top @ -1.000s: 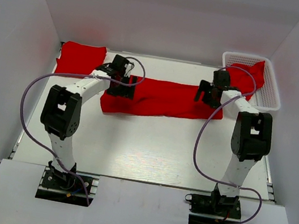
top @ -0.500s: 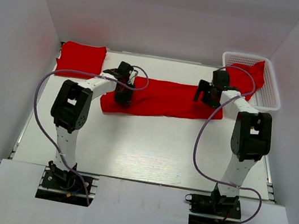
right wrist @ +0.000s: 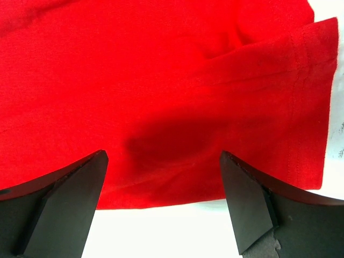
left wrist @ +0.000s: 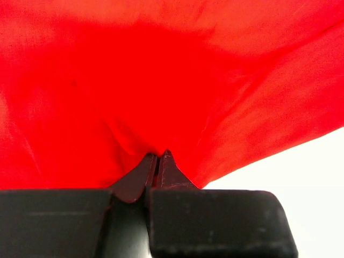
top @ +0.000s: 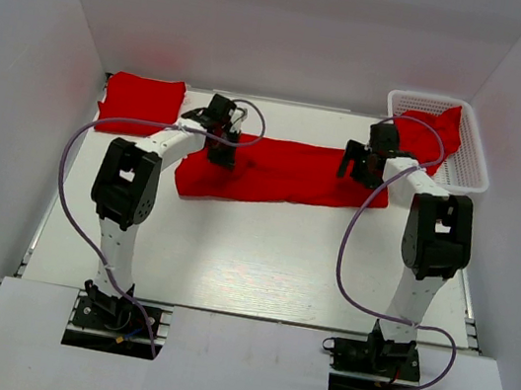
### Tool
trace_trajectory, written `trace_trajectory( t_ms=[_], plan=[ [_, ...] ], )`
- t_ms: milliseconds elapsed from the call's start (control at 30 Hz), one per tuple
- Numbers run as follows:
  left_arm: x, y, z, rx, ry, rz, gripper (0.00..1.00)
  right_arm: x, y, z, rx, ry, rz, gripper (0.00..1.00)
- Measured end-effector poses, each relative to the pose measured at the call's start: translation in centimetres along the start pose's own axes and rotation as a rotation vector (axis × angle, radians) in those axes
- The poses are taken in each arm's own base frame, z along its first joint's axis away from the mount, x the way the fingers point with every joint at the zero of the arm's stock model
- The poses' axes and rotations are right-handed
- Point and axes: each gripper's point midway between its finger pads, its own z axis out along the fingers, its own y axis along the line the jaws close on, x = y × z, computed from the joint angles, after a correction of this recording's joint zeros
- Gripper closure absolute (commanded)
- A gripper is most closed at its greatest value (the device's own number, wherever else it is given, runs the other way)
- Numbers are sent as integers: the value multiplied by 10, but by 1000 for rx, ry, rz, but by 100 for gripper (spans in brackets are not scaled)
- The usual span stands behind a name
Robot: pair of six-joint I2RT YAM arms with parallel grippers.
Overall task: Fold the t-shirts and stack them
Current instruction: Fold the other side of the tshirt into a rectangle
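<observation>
A long red t-shirt (top: 284,171), folded into a strip, lies across the middle of the table. My left gripper (top: 223,152) sits on its left part. In the left wrist view its jaws (left wrist: 158,157) are pressed together, with a tuck of the red cloth (left wrist: 161,80) pinched between the tips. My right gripper (top: 355,167) hovers over the strip's right end. Its fingers (right wrist: 64,199) stand wide apart over the cloth's near hem (right wrist: 161,193), touching nothing. A second t-shirt (top: 140,105) lies folded at the back left. A third (top: 433,132) is heaped in the basket.
The white mesh basket (top: 473,163) stands at the back right corner, close behind my right arm. White walls enclose the table on three sides. Bare white tabletop (top: 251,253) stretches between the strip and the arm bases.
My left gripper turned, shifted slightly right on the strip's left part, and closed from open onto the cloth. The right arm and the shirts stayed put.
</observation>
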Motion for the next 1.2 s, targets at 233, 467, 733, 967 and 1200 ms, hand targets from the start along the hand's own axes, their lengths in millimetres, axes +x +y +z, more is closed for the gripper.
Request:
trace_trajectory(
  t_ms=[233, 467, 733, 967, 1200],
  plan=[
    [-45, -15, 5, 50, -82, 18, 100, 4, -2, 4, 6, 12, -1, 10],
    [-58, -14, 28, 52, -80, 22, 100, 7, -5, 12, 21, 28, -1, 10],
    [-70, -11, 42, 30, -101, 17, 100, 0, -4, 13, 26, 12, -6, 10],
    [-83, 2, 42, -27, -151, -18, 99, -5, -7, 18, 48, 15, -7, 10],
    [-95, 11, 42, -44, -199, -4, 2, -2, -11, 18, 64, 28, -14, 10]
  ],
)
